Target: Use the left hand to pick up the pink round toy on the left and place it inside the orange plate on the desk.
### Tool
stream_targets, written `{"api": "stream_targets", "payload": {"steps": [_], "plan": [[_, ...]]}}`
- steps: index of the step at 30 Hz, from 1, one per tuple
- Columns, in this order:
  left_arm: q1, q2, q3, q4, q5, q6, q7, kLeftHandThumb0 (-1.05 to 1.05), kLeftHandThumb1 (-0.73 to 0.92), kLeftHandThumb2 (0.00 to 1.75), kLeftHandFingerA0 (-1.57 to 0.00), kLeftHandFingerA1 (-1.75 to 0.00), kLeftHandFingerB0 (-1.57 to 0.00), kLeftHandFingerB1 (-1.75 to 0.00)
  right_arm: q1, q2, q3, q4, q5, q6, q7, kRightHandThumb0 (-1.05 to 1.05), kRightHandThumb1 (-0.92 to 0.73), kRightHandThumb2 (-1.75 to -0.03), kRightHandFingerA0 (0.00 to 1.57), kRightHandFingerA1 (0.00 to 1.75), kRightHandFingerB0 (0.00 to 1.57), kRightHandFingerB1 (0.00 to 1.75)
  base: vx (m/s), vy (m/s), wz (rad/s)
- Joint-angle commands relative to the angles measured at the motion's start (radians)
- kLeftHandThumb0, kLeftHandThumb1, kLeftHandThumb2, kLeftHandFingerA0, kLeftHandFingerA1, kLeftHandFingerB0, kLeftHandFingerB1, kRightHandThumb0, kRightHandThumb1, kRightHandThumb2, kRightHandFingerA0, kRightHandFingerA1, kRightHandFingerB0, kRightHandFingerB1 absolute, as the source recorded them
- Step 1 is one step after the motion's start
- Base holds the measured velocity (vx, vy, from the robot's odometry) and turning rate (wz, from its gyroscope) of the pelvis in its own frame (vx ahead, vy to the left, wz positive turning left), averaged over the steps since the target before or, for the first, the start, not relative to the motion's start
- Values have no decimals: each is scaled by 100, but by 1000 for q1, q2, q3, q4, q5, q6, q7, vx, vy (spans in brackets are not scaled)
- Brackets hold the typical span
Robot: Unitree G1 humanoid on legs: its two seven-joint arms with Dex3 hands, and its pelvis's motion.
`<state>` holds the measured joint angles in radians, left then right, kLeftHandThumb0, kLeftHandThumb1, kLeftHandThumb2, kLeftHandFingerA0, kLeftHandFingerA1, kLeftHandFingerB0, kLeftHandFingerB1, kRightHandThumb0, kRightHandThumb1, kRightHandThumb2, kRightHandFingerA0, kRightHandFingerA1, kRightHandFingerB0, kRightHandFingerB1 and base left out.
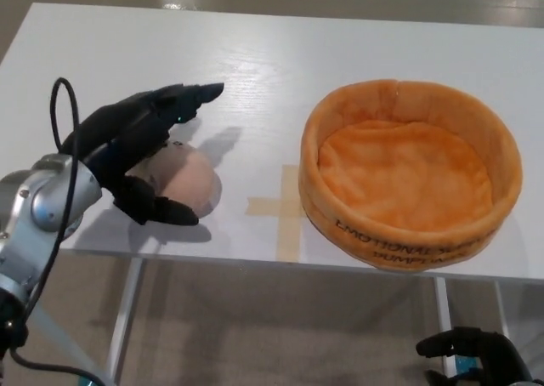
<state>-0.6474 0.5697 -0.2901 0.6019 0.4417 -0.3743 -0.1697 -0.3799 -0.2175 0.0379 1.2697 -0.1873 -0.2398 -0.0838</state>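
Surface (255,71): white, faint wood grain. Tape cross (287,209) on it beside the plate: pale tan. Plate (410,175): orange plush throughout, dark lettering printed along its near outer wall. Toy (189,182): pale pink, small dark marks on top. Left hand (140,148): black, with a silver-grey wrist and a black cable. Right hand (476,354), below the plate: black. Floor beyond the surface: beige.

Bare white desk (255,71) is seen across the upper left and centre of the frame, where nothing blocks passage. Between the pink round toy (189,180) at lower left and the orange plate (410,173) at right, only flat tape cross (285,207) is laid. The plate's raised soft wall stands as the one barrier.
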Motion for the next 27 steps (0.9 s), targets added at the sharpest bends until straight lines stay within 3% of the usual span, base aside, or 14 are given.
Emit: {"api": "stream_targets", "payload": {"steps": [1,9,10,12,13,14,15,16,17,19,21,22,27], "plan": [[-9,-5,-32,54,84,8,54,-61,39,75,0,0,0,-8,7,1,-1,7,0,10,13,-23,-44,-83,76,88,70,81,0,0,0],[-7,-20,-60,127,91,-12,53,-64,41,74,0,0,-2,-8,5,3,-1,7,0,6,13,-22,-44,-83,84,95,72,83,0,0,0],[-7,-27,-65,142,91,-17,55,-57,38,76,-1,-20,-3,-22,7,1,3,7,-4,-1,13,-23,-43,-84,85,95,72,83,0,0,0],[-12,-30,-67,151,91,-20,57,-57,38,76,-1,-20,-3,-22,6,0,4,8,-6,-3,13,-23,-43,-84,85,95,72,83,0,0,0],[-13,-34,-65,164,83,-31,56,-43,59,61,-29,-34,-9,-22,5,-1,5,7,-7,-2,13,-24,-44,-83,78,90,71,82,0,0,0],[-14,-38,-62,179,72,-45,55,-43,59,61,-29,-34,-9,-22,4,-1,6,7,-7,0,12,-24,-44,-83,78,90,71,82,0,0,0],[-12,-48,-44,194,36,-67,39,-24,75,63,-78,-50,-39,-33,3,-1,5,7,-7,2,12,-24,-44,-83,77,89,72,82,0,0,0],[-8,-58,-24,204,-2,-82,18,-22,84,65,-106,-58,-71,-45,3,0,4,8,-5,5,13,-23,-45,-83,78,90,70,81,0,0,0],[-6,-65,-10,211,-29,-93,4,-22,84,65,-106,-58,-71,-45,3,0,4,8,-5,7,14,-23,-45,-83,78,90,70,81,0,0,0],[-5,-78,8,227,-42,-111,14,-20,82,65,-111,-94,-87,-61,0,-1,4,8,-4,9,17,-25,-44,-83,79,91,70,81,0,0,0],[-6,-81,13,234,-42,-122,22,-20,82,65,-111,-94,-87,-61,0,-2,4,8,-5,8,17,-25,-44,-83,79,91,70,81,0,0,0],[-8,-86,19,246,-36,-142,45,-21,83,65,-107,-110,-80,-78,-2,-2,4,9,-5,10,17,-24,-45,-83,76,89,69,81,0,0,0],[-14,-92,33,257,-39,-153,51,-24,85,64,-103,-113,-77,-85,-5,-1,1,11,-2,11,17,-23,-45,-83,81,93,70,81,0,0,0]]}}
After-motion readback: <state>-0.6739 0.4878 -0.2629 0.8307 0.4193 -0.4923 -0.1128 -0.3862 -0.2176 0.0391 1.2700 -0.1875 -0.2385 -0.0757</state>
